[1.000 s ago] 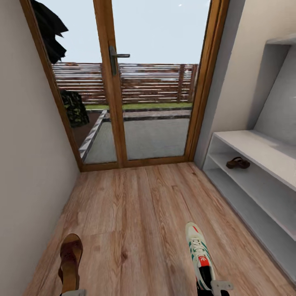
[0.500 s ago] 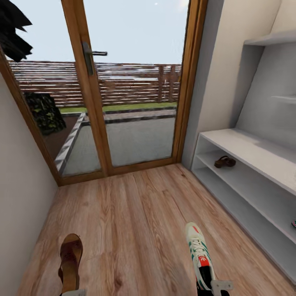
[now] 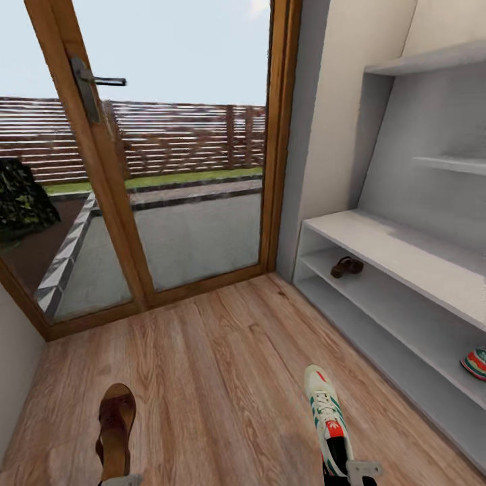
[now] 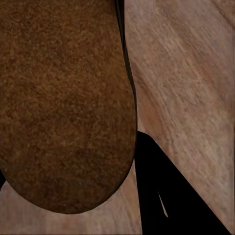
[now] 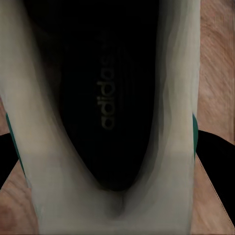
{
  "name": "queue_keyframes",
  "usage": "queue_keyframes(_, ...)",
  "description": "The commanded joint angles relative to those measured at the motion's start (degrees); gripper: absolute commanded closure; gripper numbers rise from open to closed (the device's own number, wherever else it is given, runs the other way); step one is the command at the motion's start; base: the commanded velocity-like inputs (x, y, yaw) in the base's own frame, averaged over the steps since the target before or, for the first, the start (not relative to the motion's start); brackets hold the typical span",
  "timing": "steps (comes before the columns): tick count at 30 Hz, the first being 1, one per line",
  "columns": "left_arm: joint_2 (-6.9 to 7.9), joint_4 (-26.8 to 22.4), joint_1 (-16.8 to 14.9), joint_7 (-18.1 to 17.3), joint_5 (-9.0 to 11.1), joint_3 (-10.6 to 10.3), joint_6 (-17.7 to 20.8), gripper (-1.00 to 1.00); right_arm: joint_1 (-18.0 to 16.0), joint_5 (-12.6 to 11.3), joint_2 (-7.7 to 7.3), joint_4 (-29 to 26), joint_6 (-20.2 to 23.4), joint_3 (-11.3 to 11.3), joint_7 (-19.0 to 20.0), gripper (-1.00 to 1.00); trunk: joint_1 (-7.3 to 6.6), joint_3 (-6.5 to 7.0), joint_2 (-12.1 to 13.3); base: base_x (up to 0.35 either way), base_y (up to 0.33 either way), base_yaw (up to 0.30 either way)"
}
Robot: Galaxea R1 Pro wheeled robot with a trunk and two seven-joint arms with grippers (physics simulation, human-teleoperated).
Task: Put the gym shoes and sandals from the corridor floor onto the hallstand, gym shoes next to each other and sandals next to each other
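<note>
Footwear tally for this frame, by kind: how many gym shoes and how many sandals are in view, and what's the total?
Gym shoes: 2, one at the right gripper (gym shoe), one on the hallstand's middle shelf.
Sandals: 2, one at the left gripper (sandal), one on the hallstand middle shelf.
Total: 4.

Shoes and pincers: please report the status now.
Left pincer holds sandal, right pincer holds gym shoe. Second sandal and second gym shoe on hallstand shelf, far apart. Nothing in the way.
</note>
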Motion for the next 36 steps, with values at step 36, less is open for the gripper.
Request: queue_keyframes(36, 0.08, 0.1, 0.0, 0.0, -0.3, 0.3, -0.1, 1.0, -0.1, 0.6, 0.05, 0.0, -0.2, -0.3, -0.2, 1.0, 0.02, -0.05, 0.0, 0.211, 0.121, -0.293)
